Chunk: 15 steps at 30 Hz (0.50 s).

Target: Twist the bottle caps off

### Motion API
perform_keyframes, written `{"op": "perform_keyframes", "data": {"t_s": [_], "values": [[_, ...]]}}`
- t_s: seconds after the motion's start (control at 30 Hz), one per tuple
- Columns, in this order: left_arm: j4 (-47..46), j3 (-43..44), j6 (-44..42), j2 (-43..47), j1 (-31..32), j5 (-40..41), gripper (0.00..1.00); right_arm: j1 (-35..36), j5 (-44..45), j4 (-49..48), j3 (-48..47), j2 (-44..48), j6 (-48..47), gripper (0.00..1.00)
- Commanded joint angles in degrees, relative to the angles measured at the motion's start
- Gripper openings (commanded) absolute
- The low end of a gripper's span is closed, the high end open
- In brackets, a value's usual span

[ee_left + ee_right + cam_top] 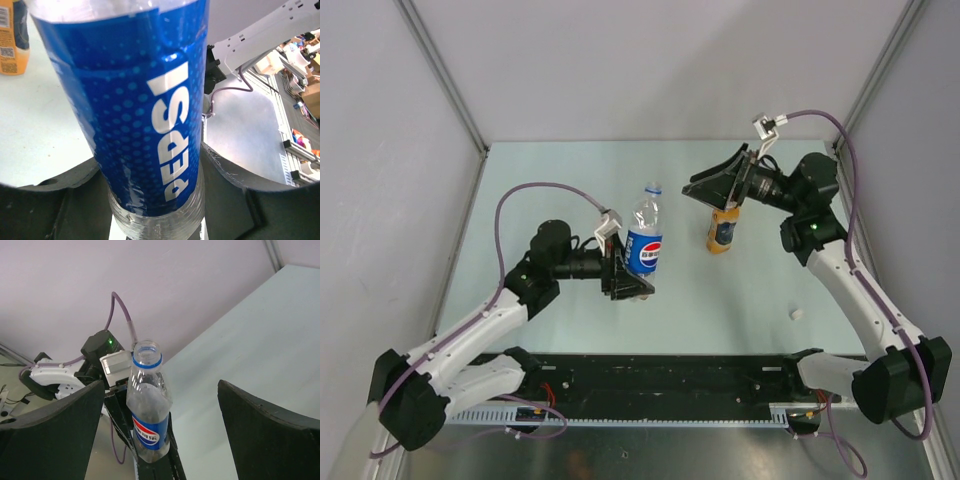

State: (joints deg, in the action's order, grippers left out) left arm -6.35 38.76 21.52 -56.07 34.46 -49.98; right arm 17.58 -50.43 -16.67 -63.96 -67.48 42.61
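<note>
My left gripper [635,275] is shut on the clear water bottle [644,250] with the blue Pepsi label and holds it upright by its lower body; the label fills the left wrist view [145,100]. In the right wrist view the bottle [148,425] has an open neck with only a blue ring, no cap. My right gripper [715,195] is open and empty, hovering over the short orange bottle [722,235], whose top it hides. A white cap [796,313] lies loose on the table at the right. The blue and yellow caps and the tall yellow-orange bottle are out of view.
The orange bottle also shows at the far left of the left wrist view [12,37]. Grey walls close the table on three sides. A black rail [660,375] runs along the near edge between the arm bases.
</note>
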Motion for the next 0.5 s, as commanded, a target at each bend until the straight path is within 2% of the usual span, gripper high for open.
{"op": "perform_keyframes", "data": {"t_s": [0.0,0.27,0.47], "values": [[-2.9,1.4,-2.1,-1.1,1.4,-0.7,0.00,2.3,-0.3,-4.9,-0.5,-2.3,2.6,0.99],[-2.9,1.5,-2.5,-2.4,2.0,-1.4,0.00,6.8,-0.5,-12.4,-0.5,-7.5,7.3,0.92],[-2.8,1.2,-2.7,-2.4,2.0,-1.6,0.00,8.2,-0.7,-13.5,-0.5,-8.8,8.3,0.77]]}}
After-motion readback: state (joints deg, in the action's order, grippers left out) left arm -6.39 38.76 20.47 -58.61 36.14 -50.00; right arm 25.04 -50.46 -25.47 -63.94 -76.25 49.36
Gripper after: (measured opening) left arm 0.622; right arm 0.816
